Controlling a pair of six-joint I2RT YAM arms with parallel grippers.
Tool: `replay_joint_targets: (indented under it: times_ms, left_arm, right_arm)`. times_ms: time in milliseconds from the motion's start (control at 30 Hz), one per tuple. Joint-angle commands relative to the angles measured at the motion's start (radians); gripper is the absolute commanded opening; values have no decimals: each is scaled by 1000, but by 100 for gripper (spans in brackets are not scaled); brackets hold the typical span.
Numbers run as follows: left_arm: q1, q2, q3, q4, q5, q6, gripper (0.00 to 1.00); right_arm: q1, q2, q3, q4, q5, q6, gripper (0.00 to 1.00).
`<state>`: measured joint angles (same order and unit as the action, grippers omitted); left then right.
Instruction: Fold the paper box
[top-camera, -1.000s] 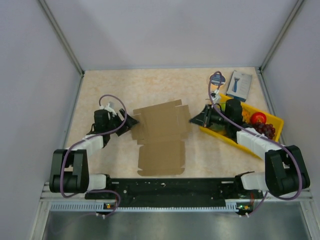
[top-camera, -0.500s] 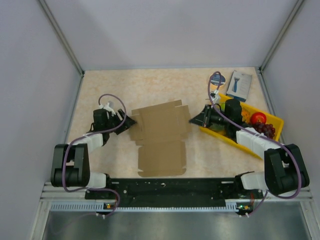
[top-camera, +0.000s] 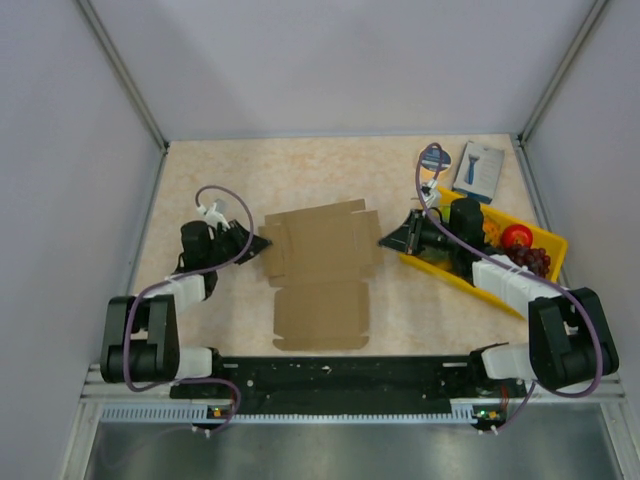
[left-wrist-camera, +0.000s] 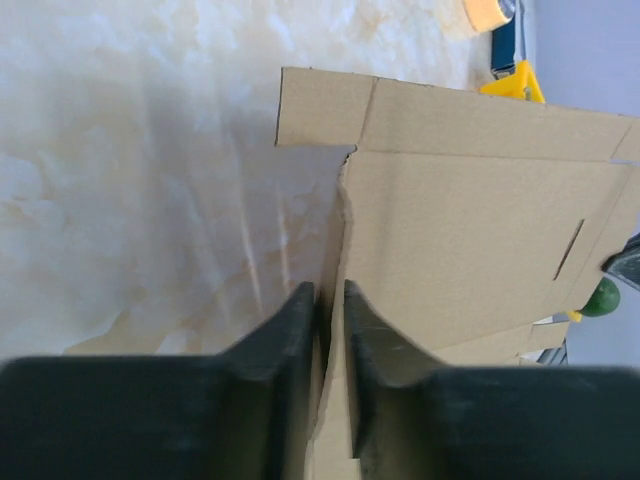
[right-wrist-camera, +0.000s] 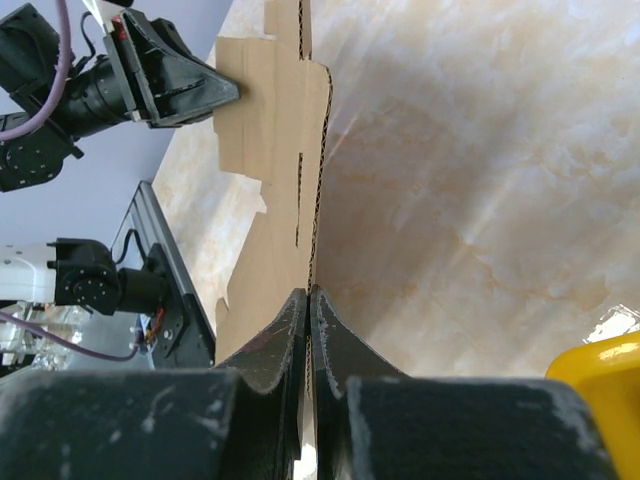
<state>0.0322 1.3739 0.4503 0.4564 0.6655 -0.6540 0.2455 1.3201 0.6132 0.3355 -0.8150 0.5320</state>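
Above the marbled tabletop (top-camera: 210, 170) the paper box (top-camera: 322, 270) is held tilted at centre, left gripper (top-camera: 262, 241) and right gripper (top-camera: 383, 241) each pinching an opposite edge; I'd raise both evenly so it bends along its creases.

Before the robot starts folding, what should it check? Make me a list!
1. The left gripper is shut on the paper box's left edge: ok.
2. The right gripper is shut on its right edge: ok.
3. The box is held up off the table, unfolded: ok.
4. The yellow tray is apart from the box: ok, though close.
5. Grips firm enough to fold: cannot tell.
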Motion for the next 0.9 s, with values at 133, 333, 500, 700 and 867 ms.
replay_joint_targets:
  times_ms: [133, 333, 500, 700, 867]
  left_arm:
    - [2, -82, 36, -1, 28, 40, 2]
    - [-20, -211, 85, -99, 82, 71, 1]
    - [-28, -314, 126, -160, 163, 73, 1]
    - [-28, -386, 185, -237, 265, 109, 1]
    - [-29, -444, 217, -260, 342, 132, 1]
  right_arm:
    - [0, 5, 97, -193, 74, -104, 21]
    - [40, -10, 399, -645, 370, -337, 73]
    - [51, 65, 658, -762, 280, -470, 78]
    - [159, 211, 931, -897, 19, -703, 81]
    - [187, 313, 1080, -934, -214, -816, 79]
